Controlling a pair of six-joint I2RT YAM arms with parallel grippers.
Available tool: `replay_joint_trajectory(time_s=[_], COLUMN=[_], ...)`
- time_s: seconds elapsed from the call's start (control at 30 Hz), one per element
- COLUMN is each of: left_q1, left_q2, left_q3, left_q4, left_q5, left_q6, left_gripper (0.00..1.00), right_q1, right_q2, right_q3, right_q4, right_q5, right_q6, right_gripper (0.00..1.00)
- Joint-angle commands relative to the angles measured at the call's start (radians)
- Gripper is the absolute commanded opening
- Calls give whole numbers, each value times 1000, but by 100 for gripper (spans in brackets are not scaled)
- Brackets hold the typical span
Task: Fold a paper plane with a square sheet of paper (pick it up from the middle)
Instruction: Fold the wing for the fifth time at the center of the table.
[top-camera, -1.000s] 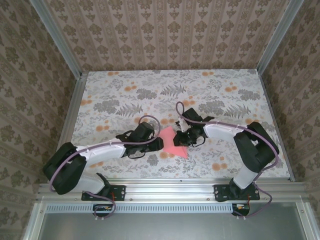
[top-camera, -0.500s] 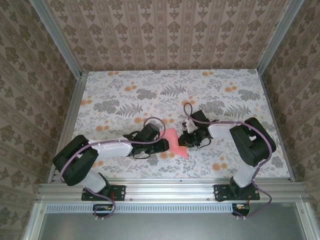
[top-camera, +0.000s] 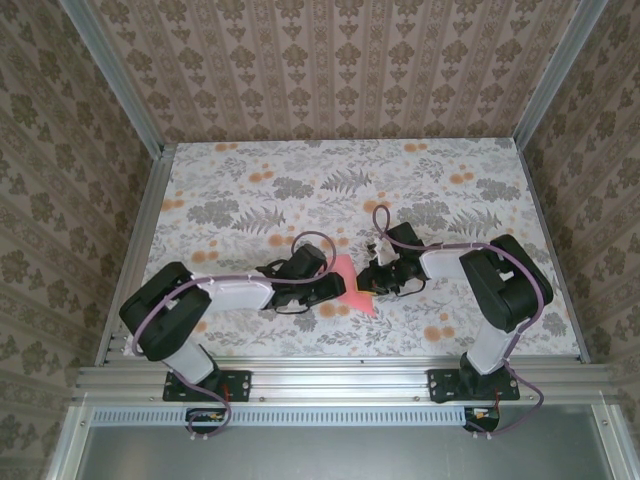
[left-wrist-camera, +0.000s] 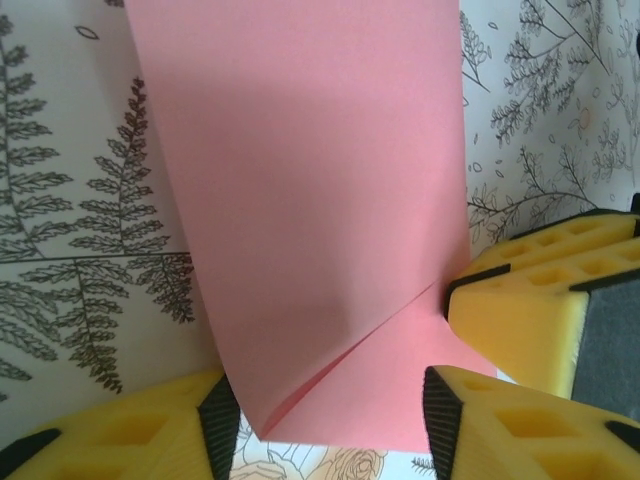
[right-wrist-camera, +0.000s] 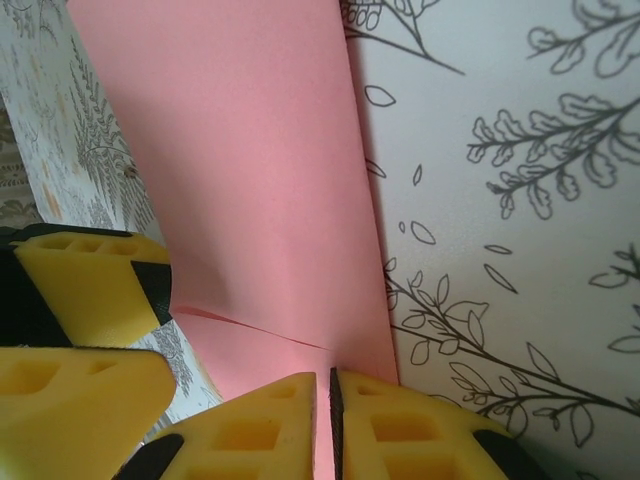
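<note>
Looking down on a table printed with grey ferns and orange blooms, boxed in on three sides by damask-papered walls. Finding the square sheet of paper, salmon pink, sitting on the table's near half, about midway across its width. Noticing it no longer lying as a flat square, with one diagonal crease running up from a corner and part of the sheet seeming to curve up off the tabletop.

Seeing the right gripper reaching in from the table's right side, low over its near middle, and pinching an edge of the sheet. Watching its yellow pads pressing together with only a thin line of paper between them.

Seeing the left gripper reaching in from the table's left side to the same near-middle spot, jaws standing roughly half apart. Finding the sheet's creased corner sitting in the gap between its fingers, and not managing to tell whether either finger is pressing the paper. Noting both grippers nearly meeting over the table's near middle.
</note>
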Motion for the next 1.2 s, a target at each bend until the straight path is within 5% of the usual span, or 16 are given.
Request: replay_joint_trajectory(time_s=[0.0, 0.47, 0.77, 1.03, 1.17], left_q1=[-9, 43, 104, 133, 138], left_q2=[39, 61, 77, 81, 71], left_q3=[35, 96, 143, 156, 161], left_q4=[69, 0, -86, -111, -134], left_q5=[13, 25, 127, 173, 174], left_q6=[-37, -46, -9, -9, 1], left_gripper=[49, 3, 0, 0, 0], right_q1=[-12, -16, 20, 293, 340], right_q2=[37, -66, -312, -292, -292], right_q3=[-29, 1, -145, -265, -339], right_q4=[-9, -52, 146, 443, 641], right_q5=[54, 65, 291, 685, 716], right_q6=[2, -43, -119, -438, -485], right_gripper=[16, 25, 38, 48, 51])
